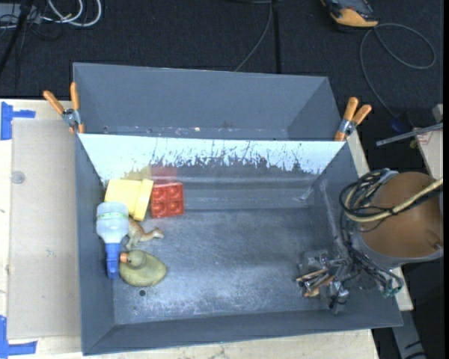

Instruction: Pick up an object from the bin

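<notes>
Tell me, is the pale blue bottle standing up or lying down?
Lying down: the bottle stretches flat along the bin floor at the left, blue cap pointing toward the near wall.

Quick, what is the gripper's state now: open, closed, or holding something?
Gripper: cannot be told. It is at the right side of the grey metal bin.

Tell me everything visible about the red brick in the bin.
The red brick is a squarish block with rows of round studs on top, plastic by its look. It lies flat, studs up, on the bin floor at the back left, its left edge seemingly against the yellow block. The gripper is far off, front right.
</notes>
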`<state>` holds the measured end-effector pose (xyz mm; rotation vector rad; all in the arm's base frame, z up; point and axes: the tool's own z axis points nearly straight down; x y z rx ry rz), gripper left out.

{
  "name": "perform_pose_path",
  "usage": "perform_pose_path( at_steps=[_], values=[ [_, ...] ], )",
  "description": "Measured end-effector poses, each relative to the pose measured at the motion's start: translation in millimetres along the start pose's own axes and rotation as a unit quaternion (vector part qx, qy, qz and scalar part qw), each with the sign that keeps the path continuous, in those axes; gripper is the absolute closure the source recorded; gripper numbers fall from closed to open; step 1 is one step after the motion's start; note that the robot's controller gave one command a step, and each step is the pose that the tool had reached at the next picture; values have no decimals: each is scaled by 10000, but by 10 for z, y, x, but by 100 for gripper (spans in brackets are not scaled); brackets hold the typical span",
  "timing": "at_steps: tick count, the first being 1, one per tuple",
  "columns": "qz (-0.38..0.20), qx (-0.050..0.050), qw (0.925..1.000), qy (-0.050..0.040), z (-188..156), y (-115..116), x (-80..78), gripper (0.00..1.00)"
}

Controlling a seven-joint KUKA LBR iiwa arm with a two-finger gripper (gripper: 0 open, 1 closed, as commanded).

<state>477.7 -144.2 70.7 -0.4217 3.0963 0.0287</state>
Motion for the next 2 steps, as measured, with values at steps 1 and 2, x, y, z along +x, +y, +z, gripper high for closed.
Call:
perform_pose_path(
  at_steps=[1,2],
  values=[
    [83,-16,10000,3,-111,-56,10,100],
    [-54,-58,10000,-10,-11,-78,-51,100]
  ],
)
